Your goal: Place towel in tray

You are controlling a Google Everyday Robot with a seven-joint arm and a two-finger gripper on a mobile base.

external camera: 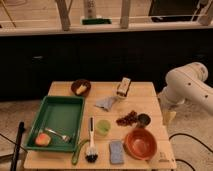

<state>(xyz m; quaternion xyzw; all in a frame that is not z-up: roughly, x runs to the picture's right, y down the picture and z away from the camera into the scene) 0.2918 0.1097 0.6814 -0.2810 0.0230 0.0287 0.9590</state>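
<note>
One grey towel [106, 103] lies crumpled on the table [145, 95], just right of the green tray [62, 117]. It is likely light and limp, best pinched at a raised fold. The gripper [169, 116] hangs by the table's right edge; whether it is spread or closed cannot be told.

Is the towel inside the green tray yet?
Not yet, it is out. The towel lies crumpled on the wooden table, right of the green tray. The pincer is well right of the towel.

Jaws away from towel [106, 103], right of tray [50, 102]
</note>
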